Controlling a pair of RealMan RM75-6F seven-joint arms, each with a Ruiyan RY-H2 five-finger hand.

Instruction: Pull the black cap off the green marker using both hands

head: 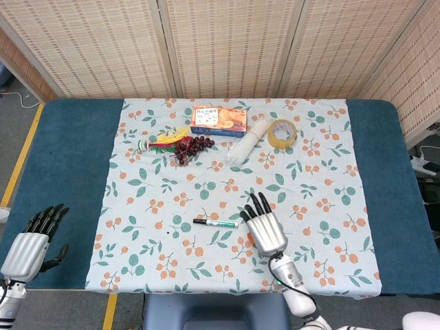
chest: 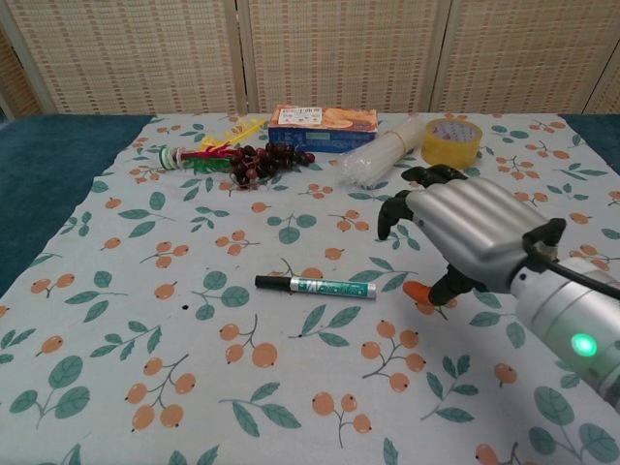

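The green marker (head: 218, 223) lies flat near the middle of the floral cloth, its black cap (head: 199, 221) pointing left; the chest view shows the marker (chest: 327, 287) and cap (chest: 271, 282) too. My right hand (head: 265, 228) hovers just right of the marker's green end, fingers spread and holding nothing. In the chest view this right hand (chest: 465, 234) is above and to the right of the marker, apart from it. At the table's near left corner, my left hand (head: 31, 237) sits over the blue surface, far from the marker, fingers extended and empty.
Along the far side of the cloth are a biscuit box (head: 218, 119), a yellow tape roll (head: 282, 133), a clear bag of white sticks (head: 249, 139), dark grapes (head: 192, 147) and a colourful toy (head: 161, 140). Blue table surface (head: 69, 158) flanks the cloth.
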